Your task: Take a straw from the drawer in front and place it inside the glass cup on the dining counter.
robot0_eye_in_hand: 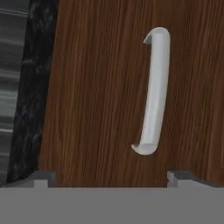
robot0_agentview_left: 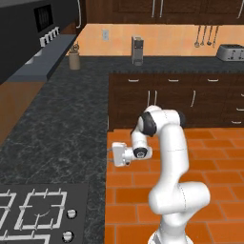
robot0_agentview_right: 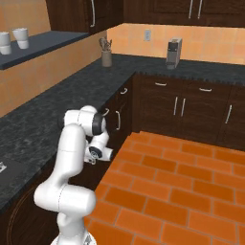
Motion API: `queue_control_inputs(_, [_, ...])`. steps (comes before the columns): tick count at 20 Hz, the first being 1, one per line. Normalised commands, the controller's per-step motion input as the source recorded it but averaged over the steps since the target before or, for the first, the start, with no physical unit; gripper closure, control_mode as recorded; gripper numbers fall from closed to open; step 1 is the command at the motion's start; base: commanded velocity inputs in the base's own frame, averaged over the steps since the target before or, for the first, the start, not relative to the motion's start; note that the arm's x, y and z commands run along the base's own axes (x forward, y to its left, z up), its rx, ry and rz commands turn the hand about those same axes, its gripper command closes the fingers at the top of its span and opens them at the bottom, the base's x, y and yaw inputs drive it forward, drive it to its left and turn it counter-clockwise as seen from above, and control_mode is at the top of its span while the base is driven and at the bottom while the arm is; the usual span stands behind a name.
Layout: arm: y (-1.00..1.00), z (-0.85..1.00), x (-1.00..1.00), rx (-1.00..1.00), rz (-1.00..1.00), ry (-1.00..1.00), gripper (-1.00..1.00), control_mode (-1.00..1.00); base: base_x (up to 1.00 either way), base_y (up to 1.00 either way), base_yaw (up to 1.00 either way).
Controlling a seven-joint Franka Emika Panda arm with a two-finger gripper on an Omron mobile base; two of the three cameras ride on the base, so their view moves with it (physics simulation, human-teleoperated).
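1. The gripper is wide open and holds nothing.
2. The brown drawer front is right before it.
3. The drawer's silver handle sits toward one o'clock, not touched.

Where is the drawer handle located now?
In the hand view, the silver handle sits right of centre on the brown drawer front, just ahead of the open tool.
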Motion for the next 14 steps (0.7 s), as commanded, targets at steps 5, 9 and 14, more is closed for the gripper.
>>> queue_control_inputs(5, [0.29, -0.16, 0.41, 0.03, 0.00, 0.00, -1.00, -1.00, 0.00, 0.00, 0.00])
queue_control_inputs(9, [0.14, -0.24, 0.39, 0.01, 0.00, 0.00, -1.00, -1.00, 0.00, 0.00, 0.00])
queue_control_inputs(14, [0.07, -0.35, 0.42, 0.00, 0.00, 0.00, -1.00, -1.00, 0.00, 0.00, 0.00])
